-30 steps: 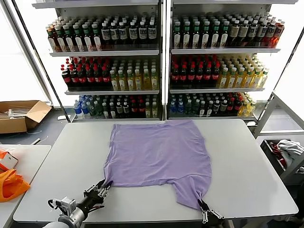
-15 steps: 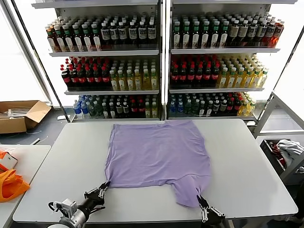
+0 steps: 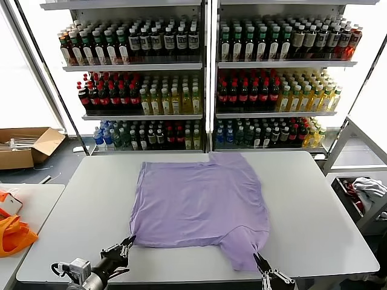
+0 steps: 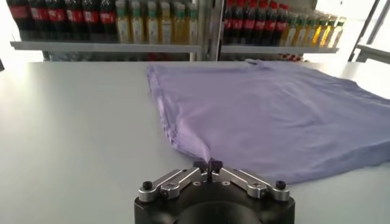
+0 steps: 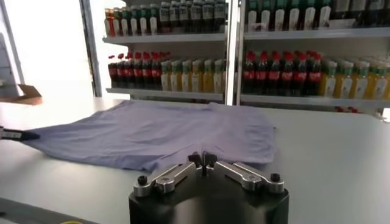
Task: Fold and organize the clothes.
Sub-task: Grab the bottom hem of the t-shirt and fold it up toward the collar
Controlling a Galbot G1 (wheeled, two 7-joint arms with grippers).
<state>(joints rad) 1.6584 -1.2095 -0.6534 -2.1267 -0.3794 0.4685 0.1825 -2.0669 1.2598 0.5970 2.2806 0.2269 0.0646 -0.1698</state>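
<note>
The T-shirt [image 3: 199, 205] lies spread flat on the desk [image 3: 314, 217], plain lavender side up, its near hem along the desk's front edge and its far end toward the drinks shelves [image 3: 205, 78]; one sleeve trails toward the near right corner.

The left pincer [image 3: 127, 243] sits at the near left corner of the garment; a second ago its jaws stood partly apart just short of the cloth; they are now fully closed, and the left wrist view shows the corner of the fabric running into the closed tips [image 4: 208, 165]; the grip appears to be made, though how much cloth is caught cannot be told.

The right pincer [image 3: 260, 261] is closed on the tip of the near right sleeve; the right wrist view shows the purple edge ending at its closed tips [image 5: 202, 159]; this grip is unchanged over the last second.

The garment has shifted slightly toward the robot, and the near left corner is drawn out to a point.

Consequence for the task: both near corners are now secured, so the grasping step is judged complete; a joint lift is already under way, and the next step is probably a carry of the near edge toward the far edge to form the first fold; uneven lift may skew the thin fabric.

An orange bag [image 3: 15, 234] lies on a side table at left, clear of the work.
</note>
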